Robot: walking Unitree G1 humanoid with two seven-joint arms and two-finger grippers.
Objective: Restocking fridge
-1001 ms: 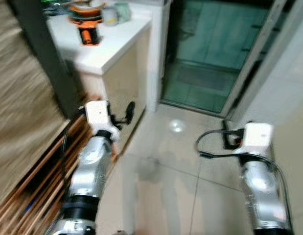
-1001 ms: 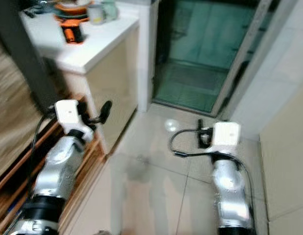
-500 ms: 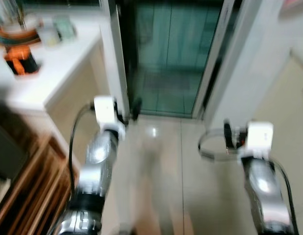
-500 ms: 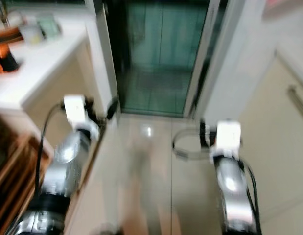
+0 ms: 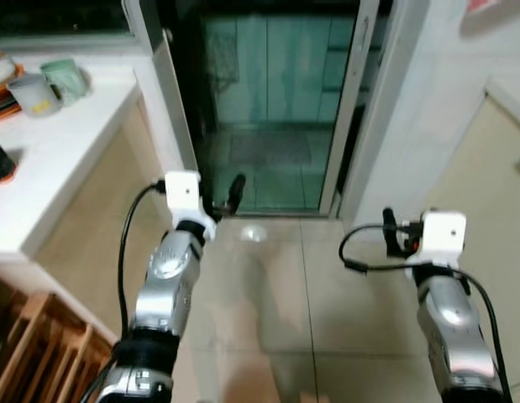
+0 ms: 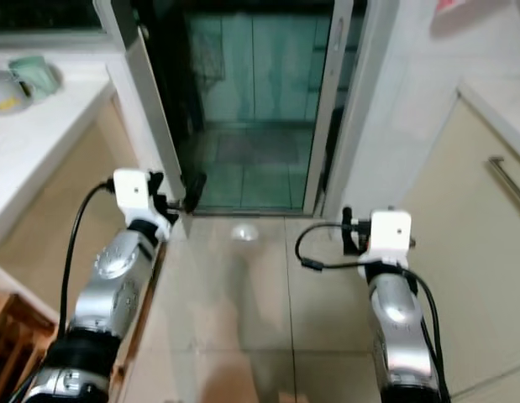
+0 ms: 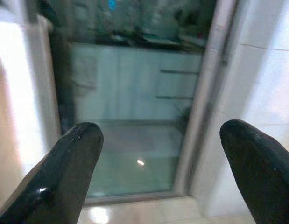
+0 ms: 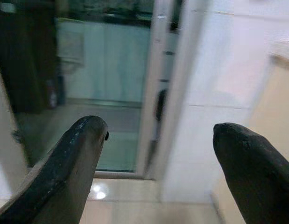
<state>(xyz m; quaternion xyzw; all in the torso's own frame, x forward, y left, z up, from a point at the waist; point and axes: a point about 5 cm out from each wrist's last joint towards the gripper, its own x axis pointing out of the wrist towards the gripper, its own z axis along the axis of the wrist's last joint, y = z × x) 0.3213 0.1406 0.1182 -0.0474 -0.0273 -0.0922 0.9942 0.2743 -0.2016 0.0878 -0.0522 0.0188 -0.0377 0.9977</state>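
- Glass sliding door point(image 5: 268, 101) straight ahead, pale tiled floor point(image 5: 268, 294) in front of it.
- White counter point(image 5: 49, 159) to the left, carrying two cups point(image 5: 45, 84).
- Left gripper point(image 7: 153, 163) raised toward the door, fingers spread wide, holding nothing.
- Right gripper point(image 8: 158, 163) raised likewise, fingers apart and empty.
- Cream cabinet point(image 6: 486, 218) with a bar handle to the right.
- Fridge and stock items: location cannot be told from these views.
- Handling judgement: not possible; grasp point to be chosen once items appear.
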